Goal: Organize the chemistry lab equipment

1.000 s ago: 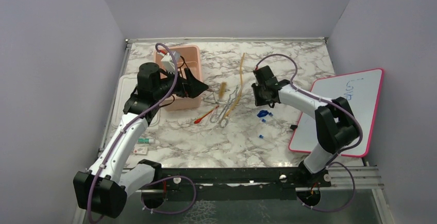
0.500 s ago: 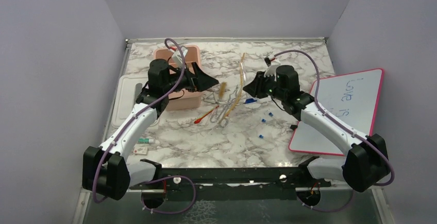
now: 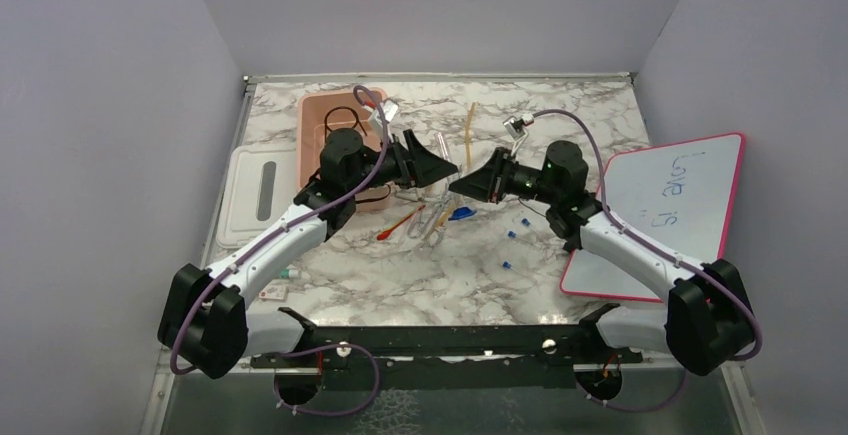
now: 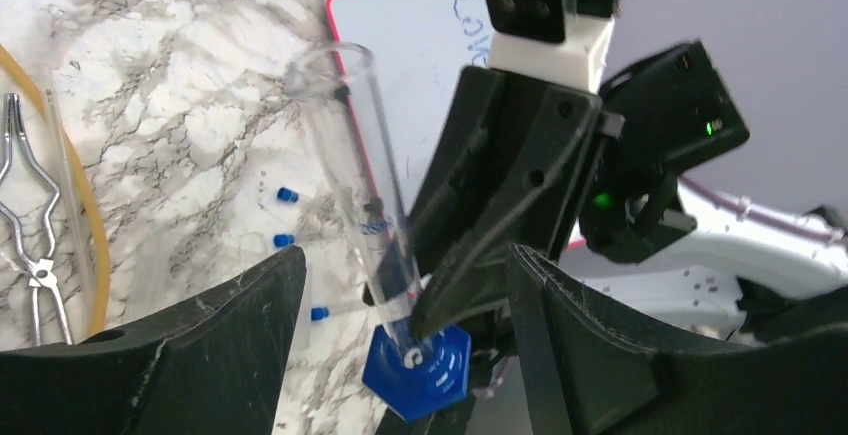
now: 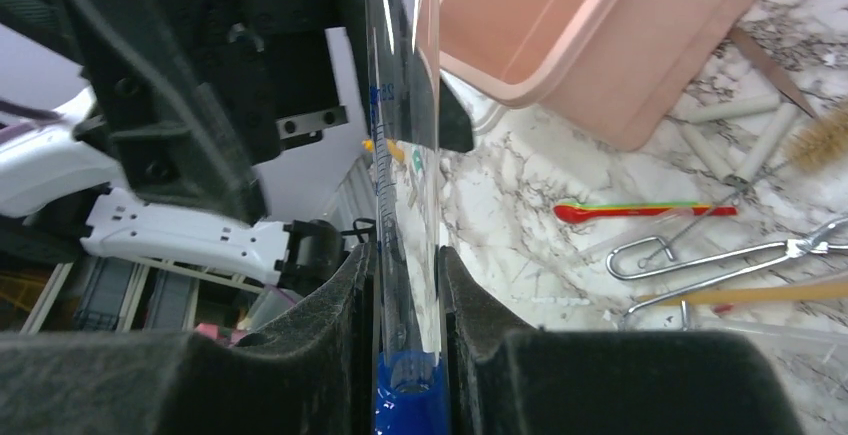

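Note:
A clear graduated cylinder with a blue hexagonal base hangs tilted above the table. My right gripper is shut on it just above the base. My left gripper faces it, open, one jaw on each side of the cylinder's lower end, with gaps showing on both sides. From above, the two grippers meet nose to nose over the tongs and the red-tipped stick. A tan rubber tube lies behind them. Small blue pieces lie to the right. A black wire ring sits in the pink tub.
The pink tub stands at the back left, with its white lid flat beside it. The pink-framed whiteboard lies at the right edge. A brush lies near the tongs. Small items rest near the left front.
My right gripper lifted the cylinder off the table and carried it left. My left gripper swung right from over the tub to straddle it, its jaws narrowing a little.

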`<state>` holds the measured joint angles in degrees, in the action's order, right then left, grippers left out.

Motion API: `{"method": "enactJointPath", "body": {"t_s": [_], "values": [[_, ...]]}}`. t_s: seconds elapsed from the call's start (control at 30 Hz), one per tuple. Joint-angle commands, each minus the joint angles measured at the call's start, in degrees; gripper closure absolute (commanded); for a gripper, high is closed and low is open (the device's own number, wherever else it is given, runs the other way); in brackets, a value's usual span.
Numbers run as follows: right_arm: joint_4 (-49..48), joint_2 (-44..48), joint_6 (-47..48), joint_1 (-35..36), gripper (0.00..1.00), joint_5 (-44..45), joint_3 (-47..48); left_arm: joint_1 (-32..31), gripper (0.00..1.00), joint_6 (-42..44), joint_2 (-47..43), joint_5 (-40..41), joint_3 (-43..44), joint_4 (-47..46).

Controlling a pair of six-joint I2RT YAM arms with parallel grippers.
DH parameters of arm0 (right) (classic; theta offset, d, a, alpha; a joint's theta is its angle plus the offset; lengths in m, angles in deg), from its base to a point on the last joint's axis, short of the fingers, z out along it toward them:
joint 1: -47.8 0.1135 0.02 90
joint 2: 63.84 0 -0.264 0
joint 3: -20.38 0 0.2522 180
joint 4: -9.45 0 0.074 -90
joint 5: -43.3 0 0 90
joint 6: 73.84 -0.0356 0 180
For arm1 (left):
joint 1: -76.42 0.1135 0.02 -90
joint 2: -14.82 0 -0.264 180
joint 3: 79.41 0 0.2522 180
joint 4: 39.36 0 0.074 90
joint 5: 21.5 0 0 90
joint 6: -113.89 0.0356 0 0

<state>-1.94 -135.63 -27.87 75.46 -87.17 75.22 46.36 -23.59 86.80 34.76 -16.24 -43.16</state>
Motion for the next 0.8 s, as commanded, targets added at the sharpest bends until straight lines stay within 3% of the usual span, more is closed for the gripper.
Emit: {"method": "enactJointPath", "body": {"t_s": [0.0, 0.07, 0.23, 0.53, 0.6, 0.7, 0.77], "values": [[-5.9, 2.8, -1.9, 0.0, 0.83, -4.1, -0.4, -0.6, 0.25, -6.9, -1.2, 7.0, -0.9, -6.1], [-6.1, 3.0, -1.9, 0.1, 0.83, -4.3, -0.4, -1.4, 0.28, -7.4, -0.6, 6.3, -0.5, -6.2], [-7.5, 2.8, -2.8, 0.1, 0.83, -4.6, -0.6, -3.3, 0.44, -7.9, 1.0, 3.2, 0.5, -6.3], [-7.8, 3.5, -3.6, 0.1, 0.81, -4.0, -1.6, -4.5, 0.86, -6.2, 0.6, 1.5, 0.0, -6.3], [-6.1, 4.5, -3.2, 0.1, 0.73, -3.0, -1.7, -4.5, 0.94, -5.0, 0.0, 2.0, -0.2, -6.2], [-1.8, 6.1, -1.3, 0.1, 0.52, -1.6, -1.1, -4.4, 0.98, -2.2, -0.6, 2.4, 0.7, -4.5], [1.4, 7.9, 0.6, 0.2, 0.45, -0.6, -0.7, -4.4, 1.00, 1.5, -0.8, 3.8, 3.4, 1.2]]}}
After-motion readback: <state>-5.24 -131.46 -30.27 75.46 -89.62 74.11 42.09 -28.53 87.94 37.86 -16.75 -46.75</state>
